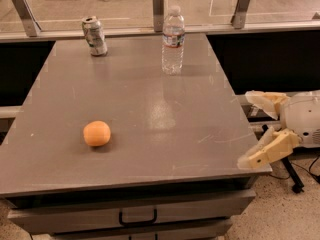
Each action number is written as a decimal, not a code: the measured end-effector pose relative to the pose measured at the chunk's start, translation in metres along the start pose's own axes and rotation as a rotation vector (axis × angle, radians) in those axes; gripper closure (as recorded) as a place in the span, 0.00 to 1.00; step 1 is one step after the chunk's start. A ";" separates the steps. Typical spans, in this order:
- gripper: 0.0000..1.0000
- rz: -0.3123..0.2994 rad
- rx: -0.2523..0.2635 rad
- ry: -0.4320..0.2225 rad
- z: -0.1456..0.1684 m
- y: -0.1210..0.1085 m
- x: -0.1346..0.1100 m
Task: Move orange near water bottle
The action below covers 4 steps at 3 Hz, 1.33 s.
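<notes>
The orange [96, 133] lies on the grey table [140, 114] at the front left. The water bottle [173, 40], clear with a white cap and a blue-and-white label, stands upright at the back, right of centre. My gripper [257, 129] is at the right edge of the view, just off the table's front right corner, far from both. It is open and empty, with one cream finger [265, 103] above and the other lower, near the table corner.
A silver drink can [95, 36] stands at the back left of the table. A railing with metal posts [158, 3] runs behind the table. A drawer with a black handle [137, 216] is below the front edge. A black cable [295, 181] lies on the floor at right.
</notes>
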<state>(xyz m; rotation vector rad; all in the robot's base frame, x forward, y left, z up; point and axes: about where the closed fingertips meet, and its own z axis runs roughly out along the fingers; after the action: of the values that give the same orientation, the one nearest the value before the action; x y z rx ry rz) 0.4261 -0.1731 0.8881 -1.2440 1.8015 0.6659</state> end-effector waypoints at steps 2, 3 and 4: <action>0.00 -0.056 -0.007 -0.187 0.048 0.038 -0.044; 0.00 -0.092 0.039 -0.228 0.069 0.049 -0.059; 0.00 -0.106 0.016 -0.250 0.094 0.065 -0.071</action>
<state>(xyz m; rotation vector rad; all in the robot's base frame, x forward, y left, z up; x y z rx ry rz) 0.4083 -0.0398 0.8983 -1.1804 1.5228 0.7120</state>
